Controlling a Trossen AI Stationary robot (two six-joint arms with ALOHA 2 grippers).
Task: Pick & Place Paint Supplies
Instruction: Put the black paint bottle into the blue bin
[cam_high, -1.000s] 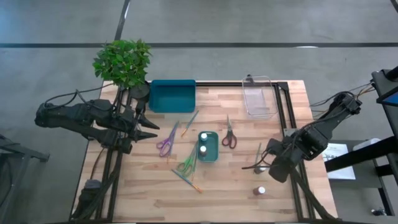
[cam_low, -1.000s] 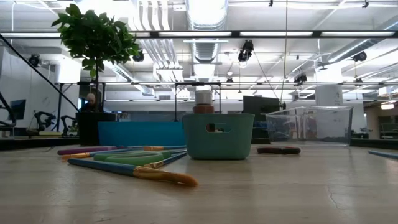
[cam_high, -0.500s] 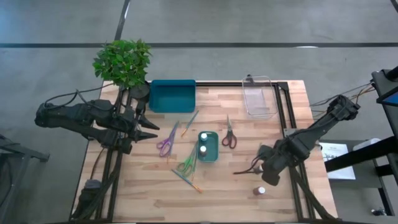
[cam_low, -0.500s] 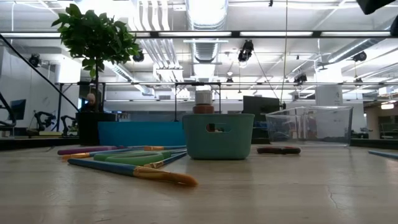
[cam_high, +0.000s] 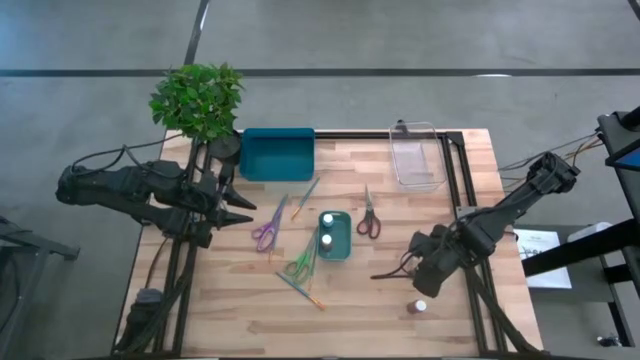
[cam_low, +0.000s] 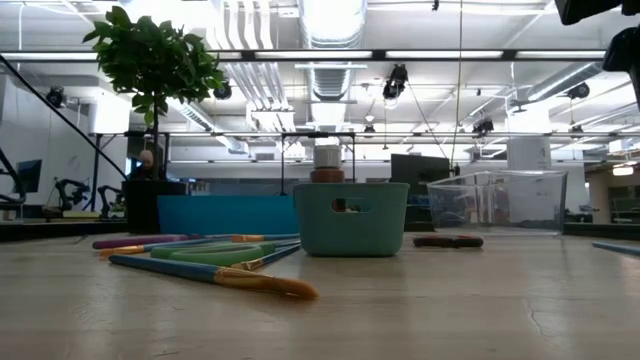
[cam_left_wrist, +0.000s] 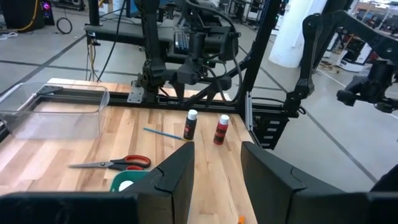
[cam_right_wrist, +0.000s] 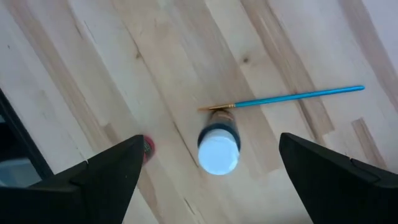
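Right hand (cam_right_wrist: 208, 165): fingers spread wide, empty, above white-capped pot (cam_right_wrist: 219, 147) beside blue brush (cam_right_wrist: 292, 96)
Left hand (cam_left_wrist: 214, 177): part-open, empty, counter's (cam_high: 350, 320) edge

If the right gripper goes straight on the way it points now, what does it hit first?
Most likely the white-capped paint pot, centred between the right gripper's open fingers, with a blue brush just beyond it. How far off the pot is, I can't judge.
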